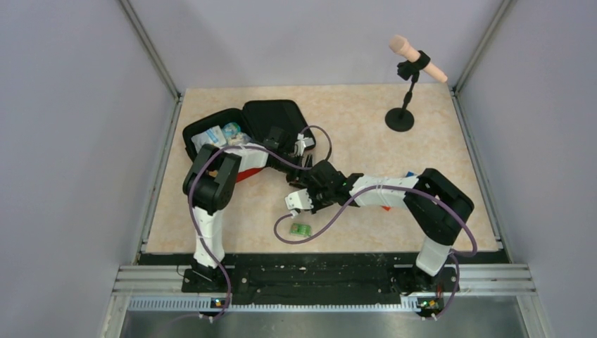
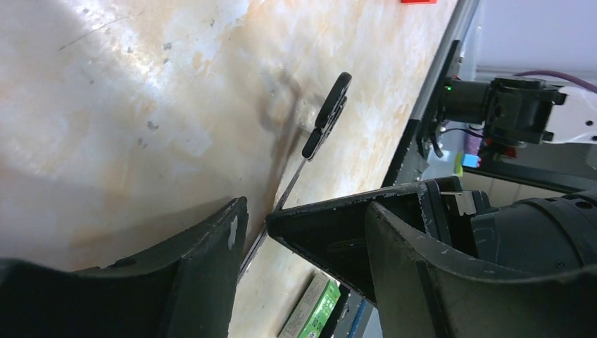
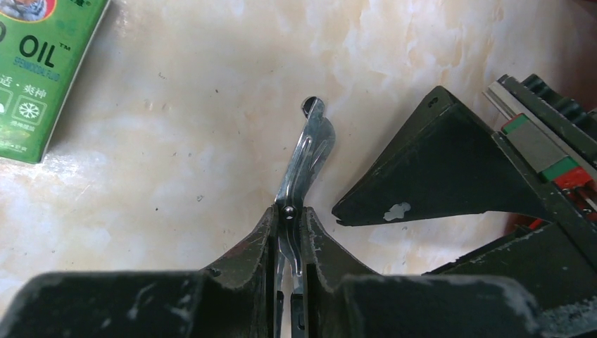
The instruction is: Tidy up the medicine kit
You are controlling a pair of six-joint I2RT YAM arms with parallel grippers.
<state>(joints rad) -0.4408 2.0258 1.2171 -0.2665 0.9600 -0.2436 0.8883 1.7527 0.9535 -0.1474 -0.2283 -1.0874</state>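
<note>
The left arm (image 1: 208, 224) and the right arm (image 1: 384, 189) are alike: white tubular links set between bulky black joint housings, on a black base with small lit indicators. A loose purple cable (image 1: 338, 211) runs along each arm. The left hand (image 2: 253, 215) and right hand (image 3: 288, 213) have matte black, wedge-shaped fingers (image 3: 239, 250), scuffed and flecked with pale specks.

medicine kit (image 1: 273, 114) far left | microphone (image 1: 417, 58) far right | scissors (image 3: 307, 159) centre | box (image 1: 301, 229) nearer
</note>
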